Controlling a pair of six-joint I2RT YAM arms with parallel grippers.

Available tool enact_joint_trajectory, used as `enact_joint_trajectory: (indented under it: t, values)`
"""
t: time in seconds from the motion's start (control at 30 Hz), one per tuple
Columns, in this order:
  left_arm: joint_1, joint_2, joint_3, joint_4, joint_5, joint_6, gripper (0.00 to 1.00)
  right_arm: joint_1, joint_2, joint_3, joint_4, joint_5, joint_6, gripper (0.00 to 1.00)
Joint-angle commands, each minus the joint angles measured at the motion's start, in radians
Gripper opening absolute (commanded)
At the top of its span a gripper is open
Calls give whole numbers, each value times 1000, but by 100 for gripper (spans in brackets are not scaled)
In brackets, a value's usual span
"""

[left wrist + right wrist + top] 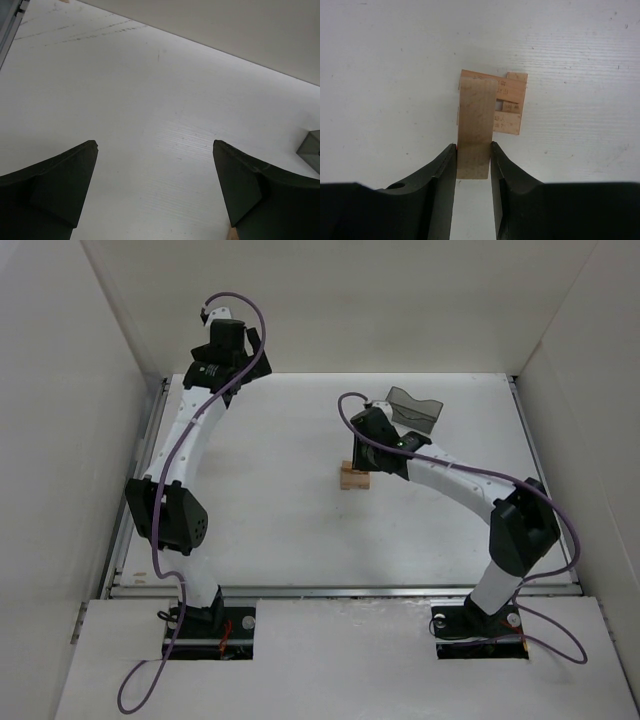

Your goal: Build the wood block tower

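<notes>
A: What is the right gripper (473,150) doing?

B: Its dark, smooth jaws are narrowed onto one wood block (476,120), pinching its long sides near the 6 o'clock end. The block is a plain tan bar with fine grain and square edges, and its long axis runs 12 to 6 in the wrist view.

A: And the tower (511,107)?

B: It is a low, roughly square stack of the same bars, laid crosswise, near the middle of the white, faintly ribbed table (280,520). The held block covers its 9 o'clock side. I cannot tell whether it touches the stack or hangs just above it.

A: Any writing?

B: There are faint printed marks on the bars, too blurred to read.

A: The left gripper (155,146)?

B: It is spread wide, gripping nothing, over bare table toward 11 o'clock. A translucent grey plastic bin (413,410) stands at 1 o'clock from the tower.
</notes>
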Motion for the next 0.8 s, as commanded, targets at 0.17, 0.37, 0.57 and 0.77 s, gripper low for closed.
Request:
enact_joint_trajectory:
  t: [0.17,0.37,0.57,0.77]
  values:
    - [-6,-38,-14,-17,-17,3,100,9,44,-28,-2,-12,64,0]
    - [-6,-38,-14,-17,2,3,100,9,102,6,-23,-12,35,0]
    - [-6,-38,-23,-17,11,3,100,9,133,37,-32,1,16,0]
    - [-6,-38,-33,-17,30,3,100,18,173,87,-54,1,16,0]
